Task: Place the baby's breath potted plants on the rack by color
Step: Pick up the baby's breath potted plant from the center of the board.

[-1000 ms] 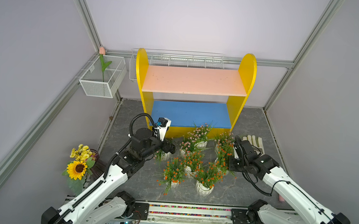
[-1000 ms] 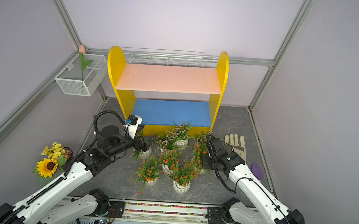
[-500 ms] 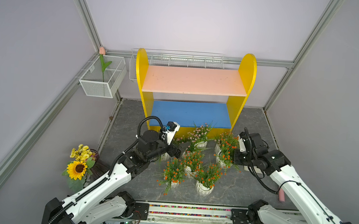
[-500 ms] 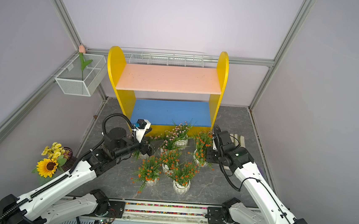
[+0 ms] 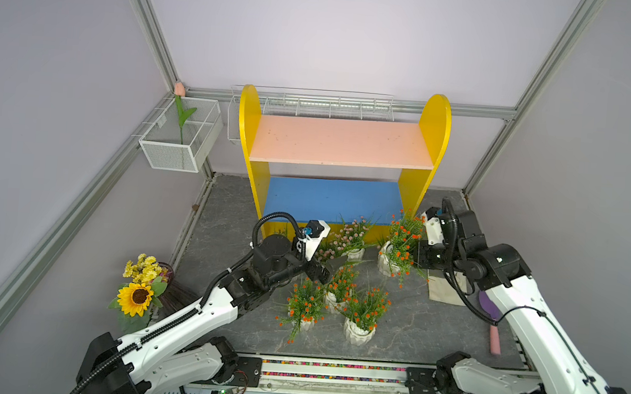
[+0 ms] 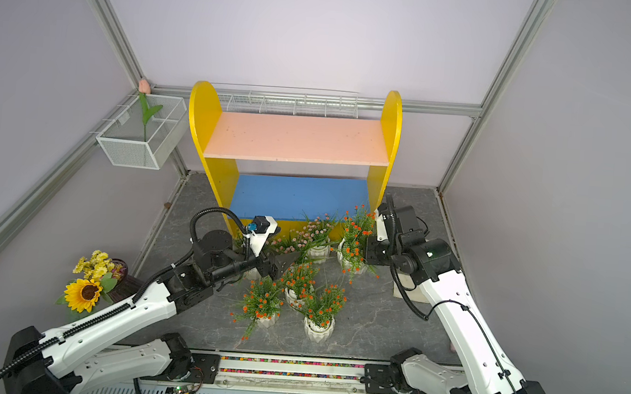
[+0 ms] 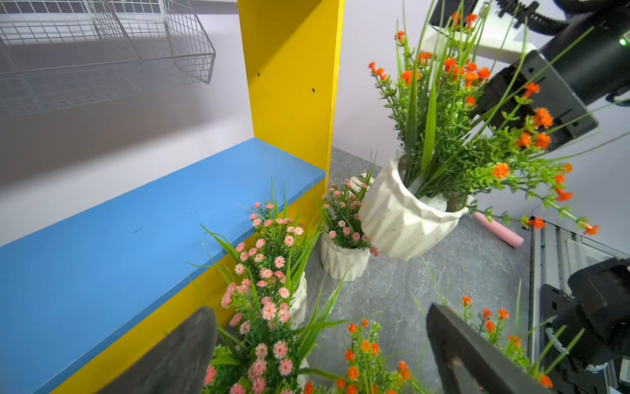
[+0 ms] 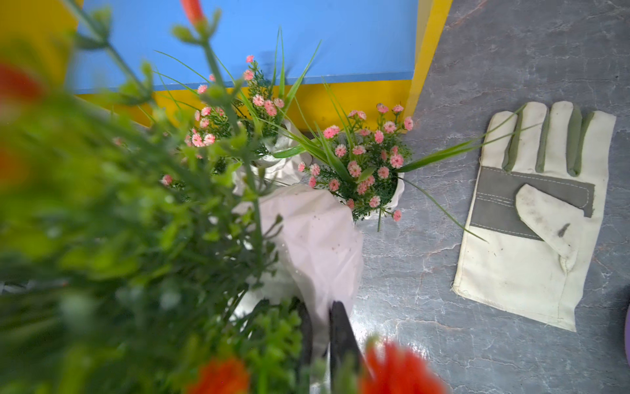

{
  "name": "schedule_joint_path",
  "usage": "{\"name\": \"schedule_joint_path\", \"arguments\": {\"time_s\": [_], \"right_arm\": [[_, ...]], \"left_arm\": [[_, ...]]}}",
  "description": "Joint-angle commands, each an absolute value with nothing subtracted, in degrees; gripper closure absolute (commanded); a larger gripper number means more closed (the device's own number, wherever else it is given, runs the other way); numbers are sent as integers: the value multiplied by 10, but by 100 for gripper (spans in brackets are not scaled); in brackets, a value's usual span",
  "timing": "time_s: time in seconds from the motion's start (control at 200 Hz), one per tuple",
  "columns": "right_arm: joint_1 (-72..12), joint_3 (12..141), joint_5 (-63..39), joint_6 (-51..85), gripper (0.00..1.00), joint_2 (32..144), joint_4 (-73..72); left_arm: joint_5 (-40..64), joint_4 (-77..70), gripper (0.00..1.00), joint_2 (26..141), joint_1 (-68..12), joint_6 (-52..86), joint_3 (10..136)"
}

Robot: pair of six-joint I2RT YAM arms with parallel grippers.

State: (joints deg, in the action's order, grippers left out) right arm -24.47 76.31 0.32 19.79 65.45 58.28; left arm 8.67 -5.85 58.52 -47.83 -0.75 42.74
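Partly, right tool [image 8: 320,327] hidden, orange plant [image 8: 136,221] blurred

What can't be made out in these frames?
- Right gripper: its grip on the tilted orange-flowered white ribbed pot is hidden by sprigs in both top views, blurred in the right wrist view.
- Pale pink-flowered white pots: full count unclear; the left arm covers part of the cluster in both top views.
- Purple object: mostly under the right arm in a top view.
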Motion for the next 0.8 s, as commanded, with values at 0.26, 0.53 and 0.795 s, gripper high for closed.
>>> {"name": "schedule_joint_path", "arguments": {"time_s": [0.26, 0.53, 0.795], "right_arm": [[-244, 833, -85, 186, 92, 688, 553], [-247, 852, -104, 183, 92, 703, 534], [-252, 855, -122, 185, 92, 704, 524]], "left_arm": [[30, -151, 1, 672, -536, -20, 443], [30, -174, 1, 728, -559, -35, 478], [32, -185, 1, 768, -575, -47, 509]]}}
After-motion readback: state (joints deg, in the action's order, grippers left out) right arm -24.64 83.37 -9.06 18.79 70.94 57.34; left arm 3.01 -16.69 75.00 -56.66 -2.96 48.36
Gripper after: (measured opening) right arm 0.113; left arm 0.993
